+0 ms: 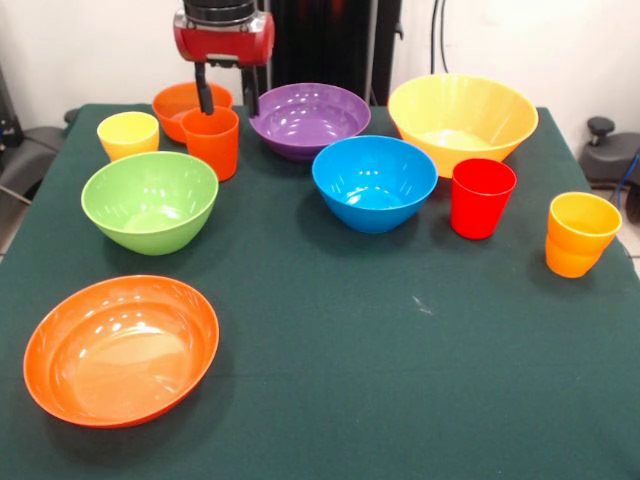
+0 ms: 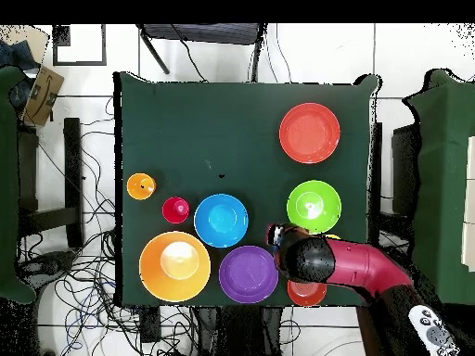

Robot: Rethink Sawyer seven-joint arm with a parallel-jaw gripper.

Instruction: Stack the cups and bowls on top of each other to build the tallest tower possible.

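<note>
1. Front view, leftmost: the wide shallow orange bowl [image 1: 121, 350] sits alone at the near left of the green table [image 1: 400, 380], upright and empty.
2. Behind it stands the green bowl [image 1: 150, 201], and just beyond that the yellow cup [image 1: 128, 134], near the table's far left edge.
3. Next comes the small deep orange bowl [image 1: 180, 103] at the far edge, partly hidden behind the orange cup [image 1: 212, 141].
4. My claw [image 1: 229, 101] hangs over that orange cup: one finger hangs above its rim, the other hangs beside the purple bowl's rim, well apart from the first. My fingers are spread and grasp nothing.
5. The purple bowl [image 1: 308, 118] sits just right of my claw, upright at the far side.
6. The blue bowl [image 1: 374, 182] stands nearer the camera, between the purple bowl and the big yellow bowl [image 1: 462, 120].
7. The red cup [image 1: 482, 197] stands just right of the blue bowl, in front of the big yellow bowl.
8. Farthest right, the yellow-orange cup [image 1: 581, 233] stands apart near the table's edge.
9. Overhead, my red arm [image 2: 357, 264] covers the orange cup; every bowl and cup stands singly, nothing stacked.
</note>
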